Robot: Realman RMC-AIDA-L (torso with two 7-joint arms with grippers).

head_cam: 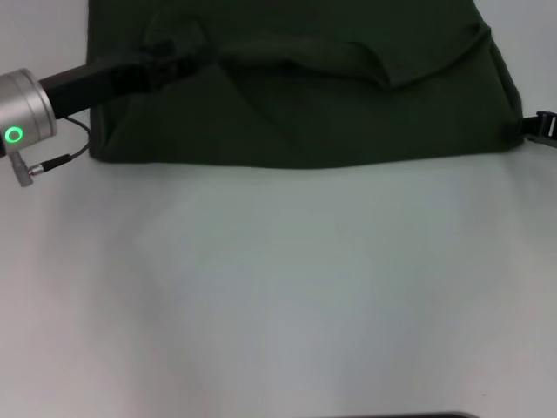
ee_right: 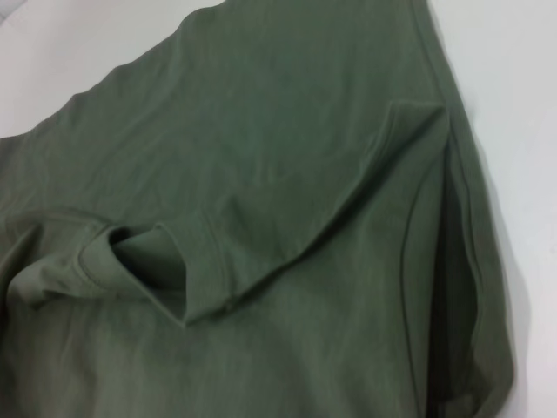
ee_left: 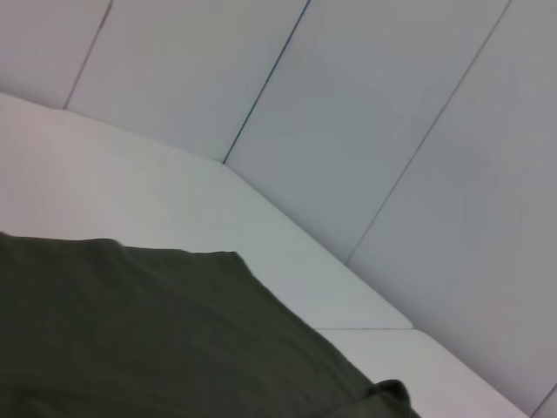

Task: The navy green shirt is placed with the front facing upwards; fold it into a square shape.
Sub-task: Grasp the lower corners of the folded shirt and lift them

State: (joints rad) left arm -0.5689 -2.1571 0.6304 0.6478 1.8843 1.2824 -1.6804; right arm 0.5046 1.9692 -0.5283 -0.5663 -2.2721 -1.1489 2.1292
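The navy green shirt (head_cam: pixel 305 104) lies folded on the surface (head_cam: pixel 287 287); left claw (head_cam: pixel 178 52) over it, right claw (head_cam: pixel 541 129) at its edge, grips unclear.

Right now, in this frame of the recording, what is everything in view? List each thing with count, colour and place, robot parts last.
Dark olive-green cotton shirt: one, dark green, partly folded, lying across the far part of the table; a hemmed sleeve lies folded over onto it.
Flat white table: one, white, spanning the whole near area under the shirt.
Pale wall panels: several, light grey, behind the table's far edge, seen from the left wrist.
Left arm: one, silver cuff with a green light and black forearm, reaching over the shirt's left part.
Right gripper: one, black, only a tip showing at the shirt's right edge.
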